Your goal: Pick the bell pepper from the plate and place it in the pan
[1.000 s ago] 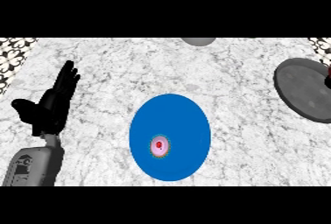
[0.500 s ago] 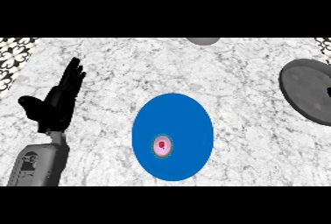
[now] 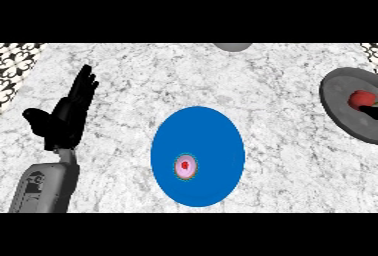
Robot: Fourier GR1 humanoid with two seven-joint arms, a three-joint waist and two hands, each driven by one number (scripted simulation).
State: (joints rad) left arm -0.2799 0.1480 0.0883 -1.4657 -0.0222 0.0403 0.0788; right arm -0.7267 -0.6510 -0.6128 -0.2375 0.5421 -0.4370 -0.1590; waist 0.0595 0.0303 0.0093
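Observation:
The red bell pepper (image 3: 361, 98) shows at the right edge of the head view, on or just over the dark grey pan (image 3: 341, 107); I cannot tell whether it touches the pan. A black sliver of my right hand (image 3: 371, 112) shows right beside the pepper, the rest cut off by the edge. The blue plate (image 3: 210, 135) lies in the middle of the counter with only a small pink and red mark on it. My left hand (image 3: 63, 117) rests open at the left, fingers up, well apart from the plate.
The rim of a grey round object (image 3: 233, 47) shows at the top edge. The marble counter ends in a patterned strip (image 3: 18, 62) at the far left. Bare counter lies between the plate and the pan.
The red pepper has come into view at the pan. Plate and pan have shifted slightly right in the picture. The left hand has stayed open and raised.

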